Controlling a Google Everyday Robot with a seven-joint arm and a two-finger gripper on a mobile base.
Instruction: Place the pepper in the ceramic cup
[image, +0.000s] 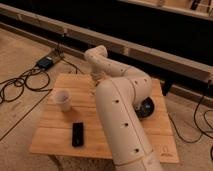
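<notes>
Camera view: the claw (97, 80) is down at the far side of the wooden table (55, 135), and picking up the pepper looks like the step in hand.

The big white arm (120, 115) bends over the table and hides most of its own claw, so I cannot tell whether it is released or clenched, or whether it has anything in it. I cannot make out the pepper; my guess is that it lies by or under the claw, behind the arm. The white cup (63, 99) stands upright, off to the claw's left and nearer the camera, apart from it. A black bowl (146, 107) sits on the claw's other side, partly behind the arm. The next move calls for a sure hold on the slim pepper, a lift clear of the boards, then a carry left over the cup's mouth before letting go.
</notes>
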